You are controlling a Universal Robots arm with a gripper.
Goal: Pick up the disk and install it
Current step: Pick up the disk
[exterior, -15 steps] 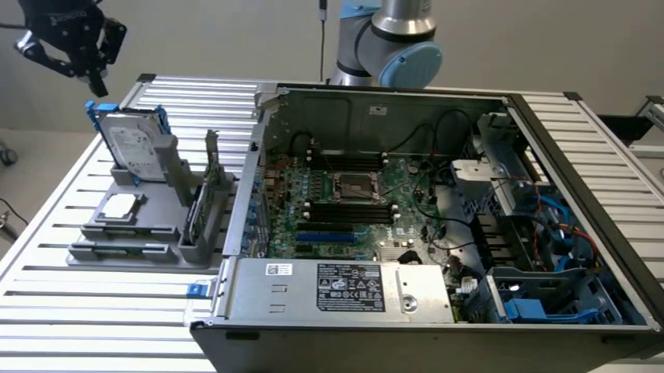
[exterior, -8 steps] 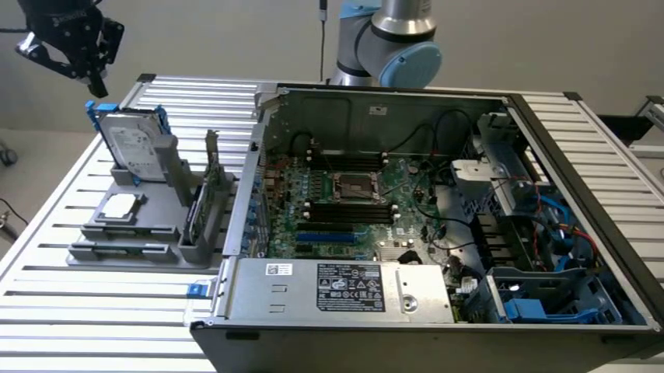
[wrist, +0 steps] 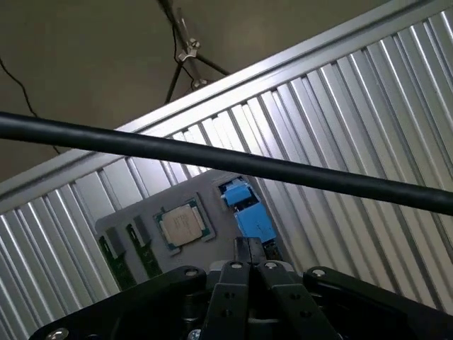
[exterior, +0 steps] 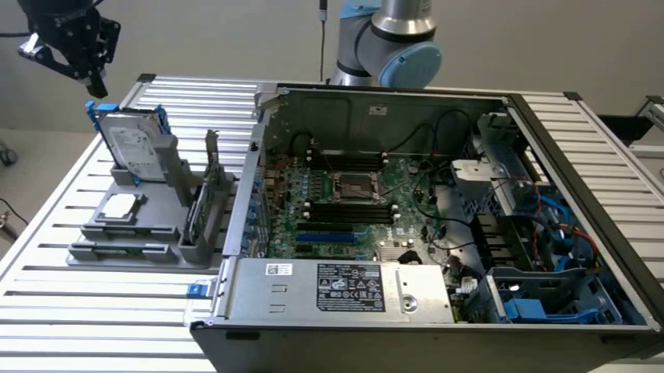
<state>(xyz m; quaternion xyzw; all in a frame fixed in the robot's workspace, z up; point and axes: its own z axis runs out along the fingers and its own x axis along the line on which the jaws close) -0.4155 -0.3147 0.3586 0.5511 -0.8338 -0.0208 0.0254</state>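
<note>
Above the grey holder (exterior: 130,233), we've got the jaws poised, together as far as we can judge and carrying nothing. So we're on the approach, pick-up not yet made! The disk (exterior: 137,146) stands upright in a slot of the holder, blue carrier (wrist: 248,211) framing it, just below the jaws and apart from them. Beside the holder sits the open computer case (exterior: 436,194), waiting. A grasp from here, we reckon, calls for the jaws to part, square up over the disk's top edge and drop straight down without knocking the holder. Under the holder, a ribbed aluminium bench (exterior: 62,311); beyond the holder, a plain grey wall (exterior: 228,39).
</note>
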